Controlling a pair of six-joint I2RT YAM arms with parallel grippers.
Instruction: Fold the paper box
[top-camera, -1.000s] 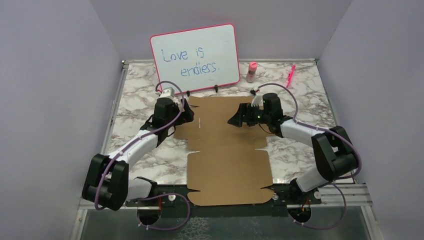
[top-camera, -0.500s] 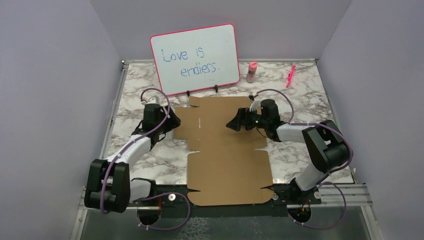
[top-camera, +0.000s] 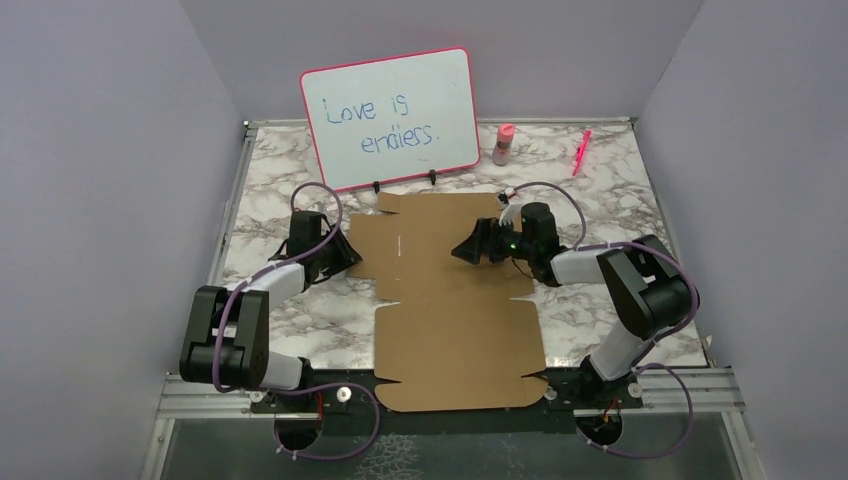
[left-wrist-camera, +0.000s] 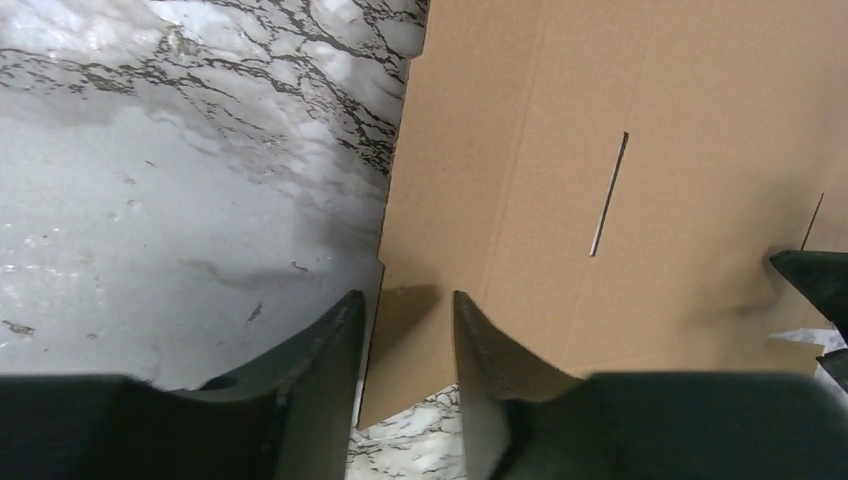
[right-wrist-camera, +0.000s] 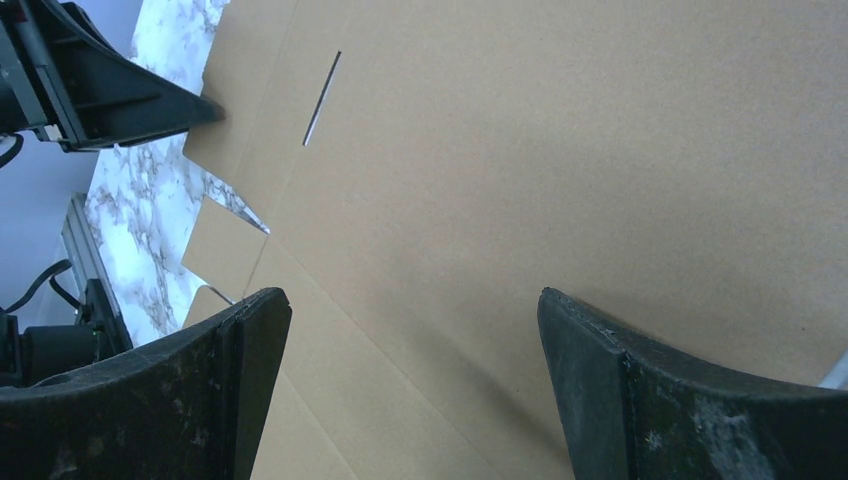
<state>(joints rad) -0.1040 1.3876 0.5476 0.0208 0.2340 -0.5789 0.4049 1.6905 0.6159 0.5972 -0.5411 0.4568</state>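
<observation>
The paper box (top-camera: 450, 300) is a flat brown cardboard sheet with flaps and slots, lying on the marble table (top-camera: 620, 200). My left gripper (top-camera: 350, 256) is low at the sheet's far left flap. In the left wrist view its jaws (left-wrist-camera: 406, 294) stand narrowed but apart, with the flap's left edge and corner (left-wrist-camera: 400, 340) between them, close to the left jaw, and the cardboard running on under the right one. My right gripper (top-camera: 463, 248) hovers wide open over the far part of the sheet (right-wrist-camera: 500, 150). Its fingers (right-wrist-camera: 410, 293) hold nothing.
A pink-framed whiteboard (top-camera: 390, 118) stands behind the sheet. A pink bottle (top-camera: 503, 144) and a pink marker (top-camera: 581, 152) lie at the back right. Lavender walls close in both sides. A metal rail (top-camera: 690, 385) runs along the near edge.
The left arm has drawn back leftward and lower, from over the flap to its left edge, and its jaws have narrowed. The right gripper has moved slightly lower and stayed wide open.
</observation>
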